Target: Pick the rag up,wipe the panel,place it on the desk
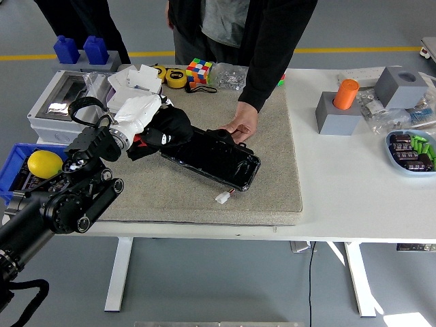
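One panel (212,159), long axis diagonal, upper-left to lower-right; left hand (151,120) clutching rag (170,127).

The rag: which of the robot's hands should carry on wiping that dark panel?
The left. Its hand already grips the black rag at the panel's left end. The right arm is out of view, and a person's hand steadies the panel's far edge.

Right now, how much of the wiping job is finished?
Pickup looks done: the left hand grips the black rag. Wiping is in hand, with the rag at the panel's left end while a person's hand steadies it. Placing the rag on the desk remains.
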Controlling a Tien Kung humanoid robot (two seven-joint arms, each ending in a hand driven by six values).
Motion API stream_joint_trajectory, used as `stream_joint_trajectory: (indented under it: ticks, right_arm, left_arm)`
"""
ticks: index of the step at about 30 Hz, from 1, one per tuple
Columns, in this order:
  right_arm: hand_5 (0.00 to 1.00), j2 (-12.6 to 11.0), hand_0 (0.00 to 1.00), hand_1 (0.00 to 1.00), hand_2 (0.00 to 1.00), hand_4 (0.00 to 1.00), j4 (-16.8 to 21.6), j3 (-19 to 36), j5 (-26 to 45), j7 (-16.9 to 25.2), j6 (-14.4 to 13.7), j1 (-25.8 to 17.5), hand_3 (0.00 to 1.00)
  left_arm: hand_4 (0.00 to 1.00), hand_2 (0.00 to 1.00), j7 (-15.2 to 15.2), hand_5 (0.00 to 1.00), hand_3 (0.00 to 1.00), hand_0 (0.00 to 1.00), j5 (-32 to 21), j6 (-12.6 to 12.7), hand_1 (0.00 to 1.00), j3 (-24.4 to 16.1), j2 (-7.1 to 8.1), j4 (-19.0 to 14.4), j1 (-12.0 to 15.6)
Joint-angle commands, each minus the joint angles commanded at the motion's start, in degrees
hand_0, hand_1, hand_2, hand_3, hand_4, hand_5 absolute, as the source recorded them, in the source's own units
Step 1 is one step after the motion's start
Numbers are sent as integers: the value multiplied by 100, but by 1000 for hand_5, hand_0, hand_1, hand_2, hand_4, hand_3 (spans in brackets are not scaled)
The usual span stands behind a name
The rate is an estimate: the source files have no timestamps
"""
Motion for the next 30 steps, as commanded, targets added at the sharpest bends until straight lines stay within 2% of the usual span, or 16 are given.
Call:
stream_joint_trajectory:
  ticks: [10, 20, 26, 30]
  right_arm:
    - [381, 3, 593, 609, 561, 942, 1, -1, -8, 3, 2, -6, 545]
    - [380, 1, 593, 609, 562, 943, 2, -24, 1, 8, 2, -10, 546]
    - [380, -1, 593, 609, 561, 943, 4, -39, -1, 4, 5, -3, 546]
    - [380, -6, 593, 609, 561, 944, 8, -40, -2, 6, 4, -3, 547]
  left_arm:
    - [725, 412, 77, 2, 558, 243, -320, -25, 314, 721, -69, -477, -47]
    - [726, 409, 109, 2, 557, 242, -558, -14, 305, 1542, -229, -901, -90]
    - [726, 408, 135, 2, 557, 242, -653, -26, 304, 1976, -348, -938, -186]
    - [727, 408, 120, 2, 557, 241, -684, -16, 303, 2098, -391, -958, -218]
